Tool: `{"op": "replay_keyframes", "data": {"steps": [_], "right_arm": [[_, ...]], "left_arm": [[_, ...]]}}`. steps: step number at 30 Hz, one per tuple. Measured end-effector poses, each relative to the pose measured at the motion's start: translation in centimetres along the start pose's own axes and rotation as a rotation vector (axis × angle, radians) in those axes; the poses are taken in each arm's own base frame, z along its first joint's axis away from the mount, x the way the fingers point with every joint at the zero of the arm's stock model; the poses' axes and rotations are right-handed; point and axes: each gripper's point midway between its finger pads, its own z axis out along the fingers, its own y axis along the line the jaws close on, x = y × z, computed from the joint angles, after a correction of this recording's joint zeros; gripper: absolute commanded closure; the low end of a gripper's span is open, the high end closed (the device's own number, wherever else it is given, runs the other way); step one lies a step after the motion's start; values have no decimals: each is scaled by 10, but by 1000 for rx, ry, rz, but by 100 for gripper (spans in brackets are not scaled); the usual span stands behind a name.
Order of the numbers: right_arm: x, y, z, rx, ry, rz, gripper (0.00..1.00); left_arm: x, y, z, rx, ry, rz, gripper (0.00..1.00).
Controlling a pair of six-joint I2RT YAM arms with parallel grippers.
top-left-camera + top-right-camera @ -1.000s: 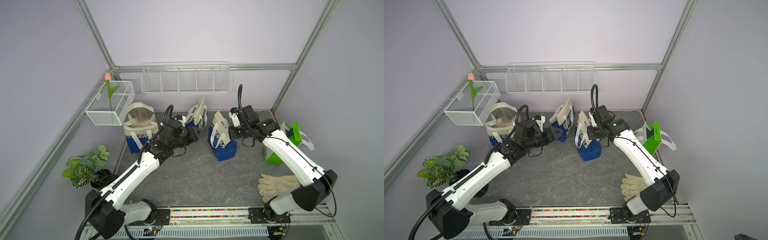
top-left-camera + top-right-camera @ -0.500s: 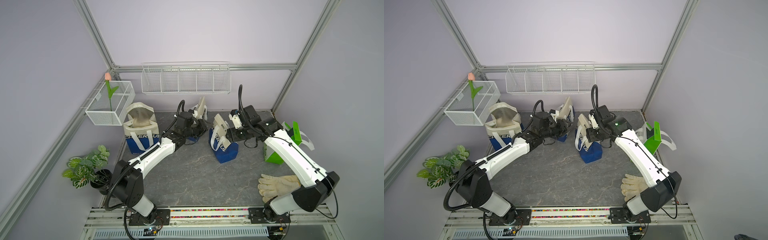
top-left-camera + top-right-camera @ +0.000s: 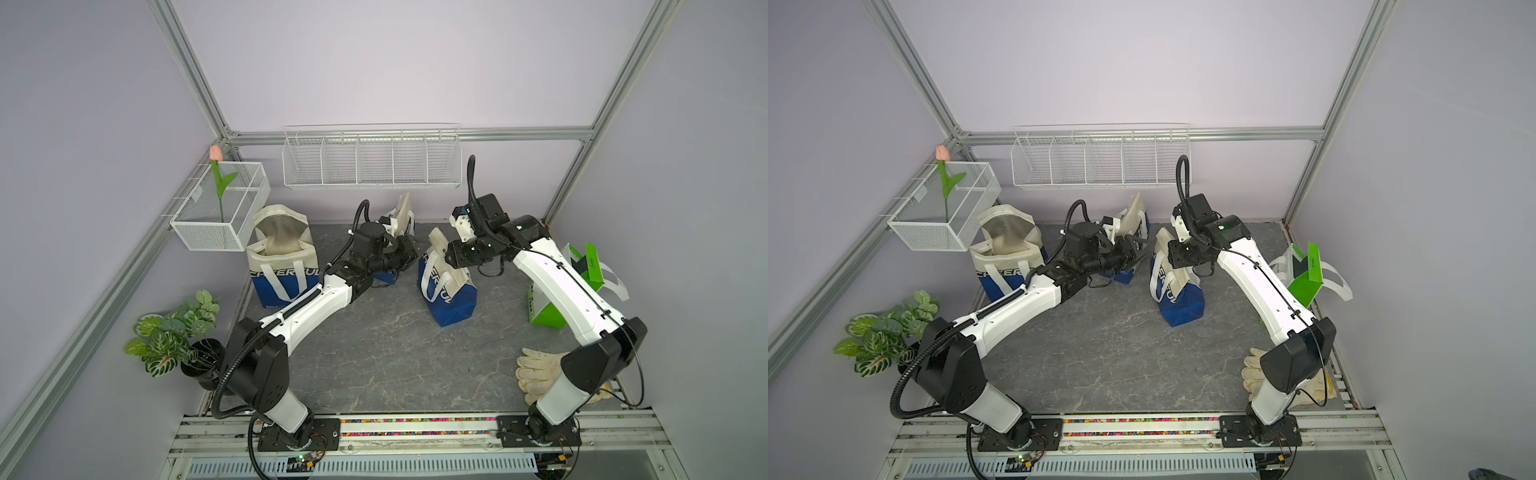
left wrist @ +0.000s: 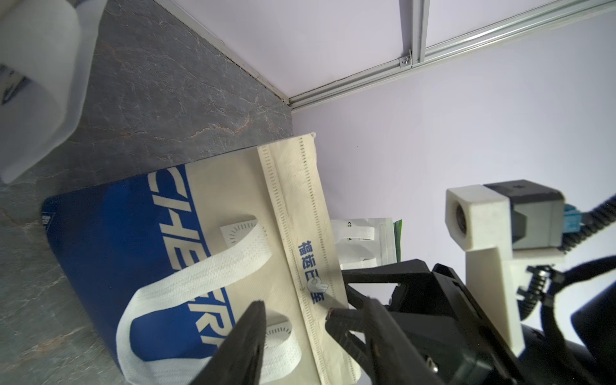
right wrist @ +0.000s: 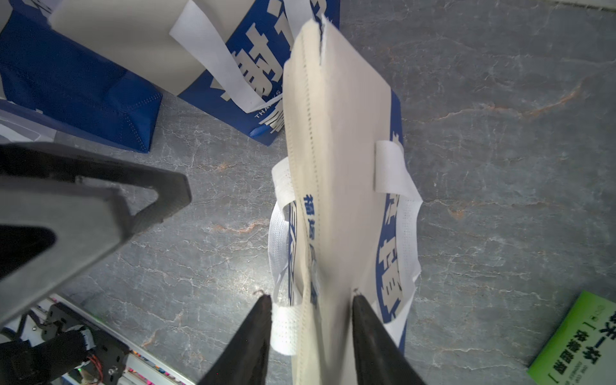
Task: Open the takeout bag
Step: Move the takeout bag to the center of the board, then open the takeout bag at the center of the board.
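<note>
The takeout bag [image 3: 446, 286] stands upright below the wire shelf [image 3: 372, 166], top seam closed. Right gripper [image 5: 310, 320] is nearer: jaws spread astride that seam, which runs straight away from it, possibly brushing the handle [image 5: 282, 318]. Left gripper [image 4: 293, 308], spread too, faces the printed side.

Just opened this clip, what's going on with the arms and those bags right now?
Both arms are working on the closed blue-and-cream takeout bag in the middle. The right gripper is at its sealed top edge, a finger on each side; it is not yet pinching the edge. The left gripper is open, pointed at the same edge from the side. The bag is not yet open. A similar bag at the left stands open.
</note>
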Motion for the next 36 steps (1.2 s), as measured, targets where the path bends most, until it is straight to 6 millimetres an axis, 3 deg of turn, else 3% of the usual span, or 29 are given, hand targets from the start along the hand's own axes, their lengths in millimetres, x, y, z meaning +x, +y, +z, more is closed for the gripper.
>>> {"op": "replay_keyframes", "data": {"steps": [6, 15, 26, 36], "right_arm": [[1, -14, 2, -28, -6, 59, 93], [10, -18, 1, -262, -72, 171, 93], [10, 0, -2, -448, -58, 199, 93], [10, 0, -5, -474, -57, 207, 93]], "left_arm": [[-2, 2, 3, -9, -2, 13, 51], [-6, 6, 21, 28, -4, 14, 50], [-7, 24, 52, 82, 10, -24, 52], [-18, -2, 58, 235, -26, 17, 60]]}}
